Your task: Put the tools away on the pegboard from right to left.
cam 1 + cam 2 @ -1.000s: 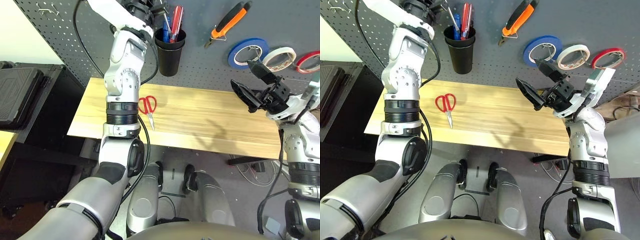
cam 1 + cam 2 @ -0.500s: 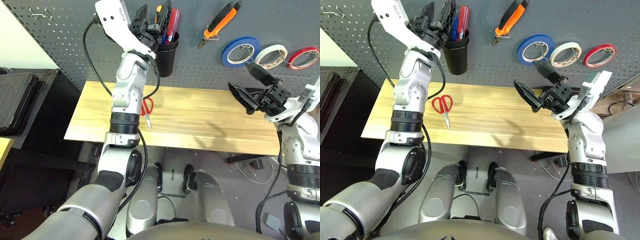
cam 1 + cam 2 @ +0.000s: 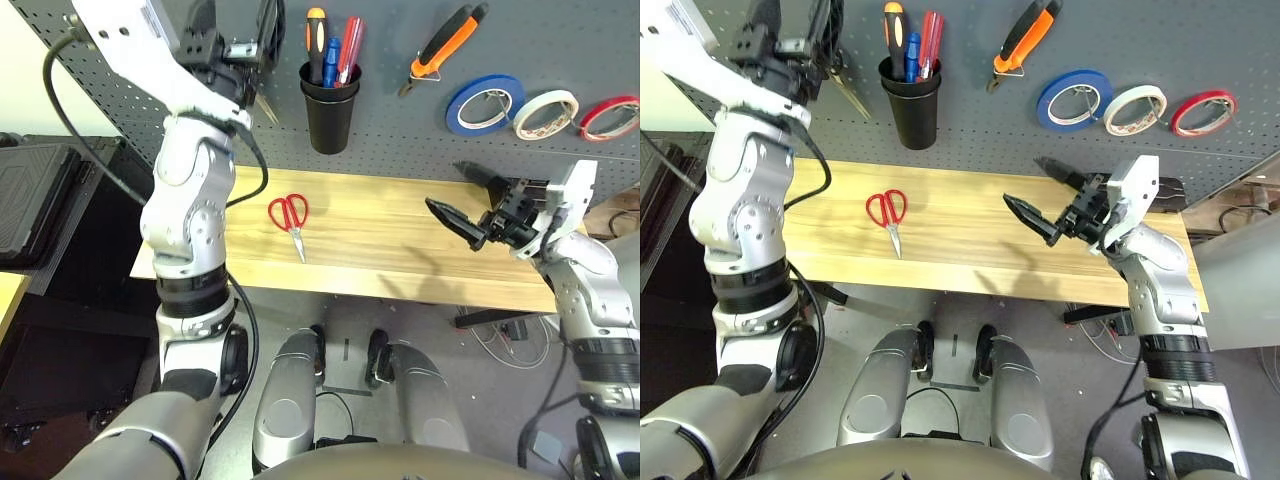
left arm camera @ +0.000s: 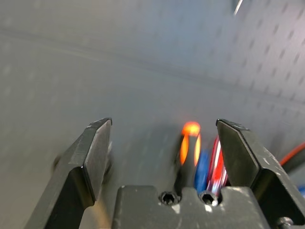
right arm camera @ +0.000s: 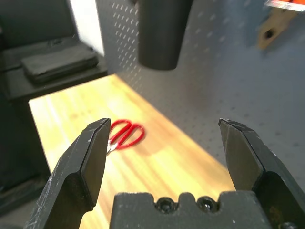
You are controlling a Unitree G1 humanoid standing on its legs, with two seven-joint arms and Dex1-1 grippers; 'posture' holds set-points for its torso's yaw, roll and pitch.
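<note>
Pegboard (image 3: 400,130): dark grey, dotted with small holes, standing behind the black cup (image 3: 331,122), which is fixed to it upright.

Wooden table (image 3: 370,240): set below the cup, along the foot of the board.

Black case (image 3: 35,200): seen well apart to the left of the cup, beyond the table's end.

Left gripper (image 4: 164,121): held up by the board, left of the cup. Fingers spread wide, nothing pinched between them.

Right gripper (image 5: 165,121): held over the table, to the right of the cup and lower than it. Fingers likewise spread, nothing gripped.

Blue tape roll (image 3: 484,105), white tape roll (image 3: 545,115) and red tape roll (image 3: 611,118): hung on the board in a row to the right of the cup, in that order going outward.

Pliers (image 3: 442,50): orange and black handles, hung tilted on the board between cup and blue roll, handles uppermost.

Red-handled scissors (image 3: 291,220): lying on the table below the cup and slightly left; blades pointed towards the robot.

Screwdriver (image 3: 317,45): black and orange handle up, standing in the cup. A blue tool (image 3: 331,62) and red tools (image 3: 350,48) are held beside it.

Metal blades (image 3: 850,95): seen beside the left gripper, left of the cup; upper part hidden, support cannot be told.
</note>
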